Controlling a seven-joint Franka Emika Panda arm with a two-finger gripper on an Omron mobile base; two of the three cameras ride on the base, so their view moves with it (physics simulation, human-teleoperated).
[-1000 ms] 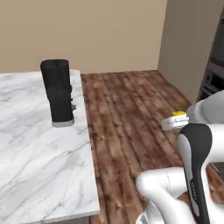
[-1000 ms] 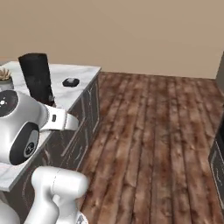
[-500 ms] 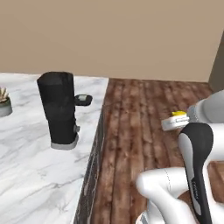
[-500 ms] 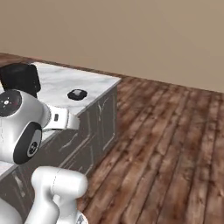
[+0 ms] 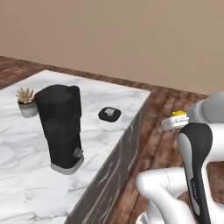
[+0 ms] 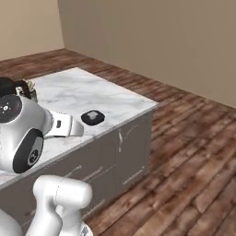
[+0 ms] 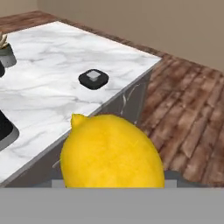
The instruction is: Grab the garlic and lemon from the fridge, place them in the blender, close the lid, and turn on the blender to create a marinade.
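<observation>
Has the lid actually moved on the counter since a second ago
No. The lid lies on the marble counter just beyond the blender near the counter's edge, as before; the whole picture shifted because the base drove.

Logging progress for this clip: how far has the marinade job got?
Done: the bright yellow lemon is out of the fridge, carried in the pincer. In hand: approaching the white marble counter. Left: dropping it into the tall black blender, fitting the black square lid lying on the counter, switching on. Garlic's status can't be told.

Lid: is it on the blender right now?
No, the lid lies flat on the marble counter, apart from the blender.
</observation>
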